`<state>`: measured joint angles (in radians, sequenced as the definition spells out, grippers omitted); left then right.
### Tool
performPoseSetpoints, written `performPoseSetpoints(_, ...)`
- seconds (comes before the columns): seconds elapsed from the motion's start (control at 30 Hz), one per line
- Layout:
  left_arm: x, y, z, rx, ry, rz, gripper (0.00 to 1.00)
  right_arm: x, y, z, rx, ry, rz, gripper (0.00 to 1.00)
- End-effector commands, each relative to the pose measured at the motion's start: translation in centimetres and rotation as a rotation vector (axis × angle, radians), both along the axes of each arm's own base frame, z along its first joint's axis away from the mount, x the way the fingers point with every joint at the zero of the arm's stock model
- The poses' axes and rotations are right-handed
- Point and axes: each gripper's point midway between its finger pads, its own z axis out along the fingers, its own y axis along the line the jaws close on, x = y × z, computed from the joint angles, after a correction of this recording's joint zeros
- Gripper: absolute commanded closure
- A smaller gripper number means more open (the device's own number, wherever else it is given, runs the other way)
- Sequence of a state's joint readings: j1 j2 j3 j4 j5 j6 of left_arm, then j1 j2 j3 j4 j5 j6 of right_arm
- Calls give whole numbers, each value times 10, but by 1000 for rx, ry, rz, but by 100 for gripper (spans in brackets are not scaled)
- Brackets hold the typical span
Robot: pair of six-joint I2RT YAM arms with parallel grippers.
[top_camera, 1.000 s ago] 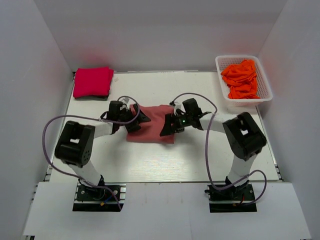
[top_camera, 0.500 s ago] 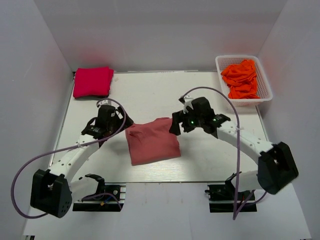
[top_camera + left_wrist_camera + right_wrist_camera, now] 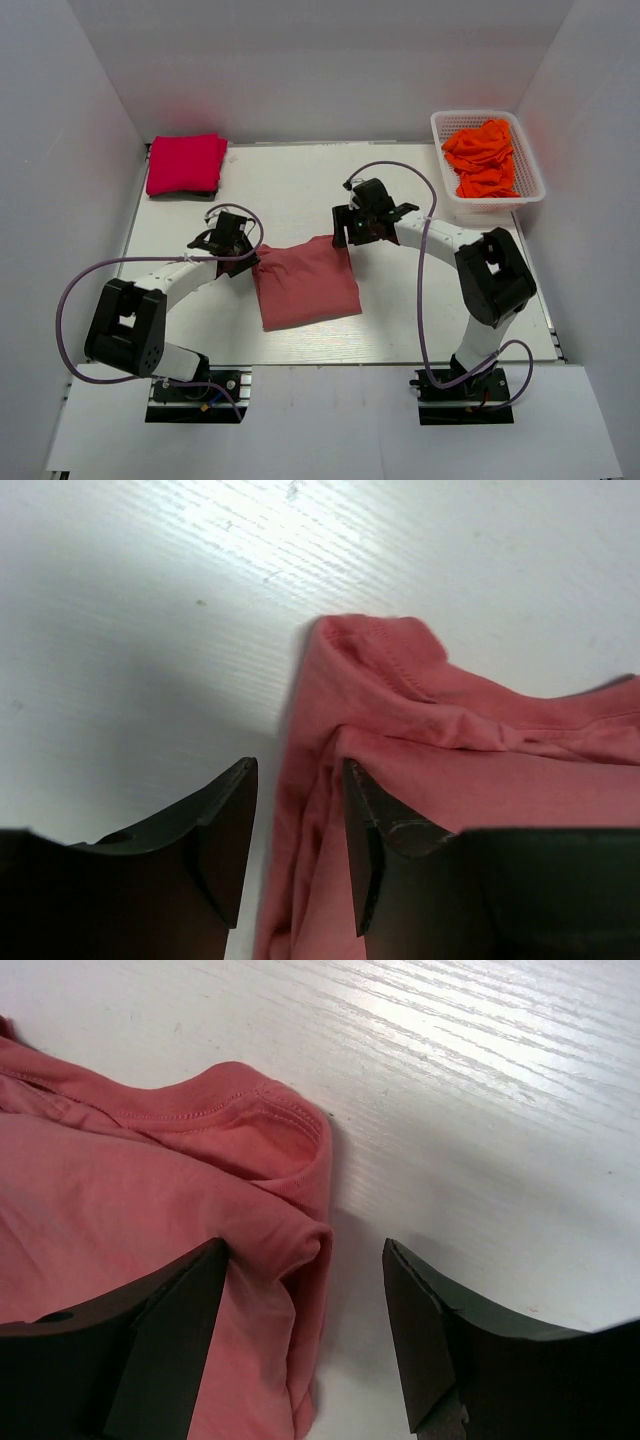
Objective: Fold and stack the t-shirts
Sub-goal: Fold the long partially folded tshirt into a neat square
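A dusty salmon-pink t-shirt (image 3: 305, 285) lies folded into a rough square at the table's middle. My left gripper (image 3: 250, 258) is at its far left corner. In the left wrist view the left gripper (image 3: 298, 845) is open and straddles the shirt's (image 3: 480, 770) layered edge, with table showing beside one finger (image 3: 225, 840). My right gripper (image 3: 345, 238) is at the far right corner. In the right wrist view the right gripper (image 3: 305, 1330) stands open around the shirt's (image 3: 120, 1190) rolled collar corner. A crimson-pink t-shirt (image 3: 185, 163) lies folded at the back left. Orange t-shirts (image 3: 482, 158) are heaped in a basket.
The white plastic basket (image 3: 442, 160) stands at the back right corner. White walls enclose the table on the left, back and right. Purple cables loop off both arms above the table.
The salmon shirt went from lying under both grippers to a folded square nearer the front. Both grippers now sit at its far corners, and both pairs of fingers have narrowed.
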<state>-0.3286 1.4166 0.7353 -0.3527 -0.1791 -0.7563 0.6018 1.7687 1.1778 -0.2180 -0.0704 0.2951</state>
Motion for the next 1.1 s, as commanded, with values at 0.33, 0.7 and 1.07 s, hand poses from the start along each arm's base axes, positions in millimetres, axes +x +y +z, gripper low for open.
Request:
performPoseSetpoints(0.33, 25, -29, 33, -123, -115, -91, 53, 3, 13, 10, 61, 3, 3, 39)
performPoseSetpoints(0.7, 13, -41, 22, -168, -57, -158, 100, 7, 17, 15, 74, 1, 11, 76)
performPoseSetpoints(1.07, 1, -33, 137, -235, -408, -175, 100, -13, 7, 72, 130, -89, 39, 100)
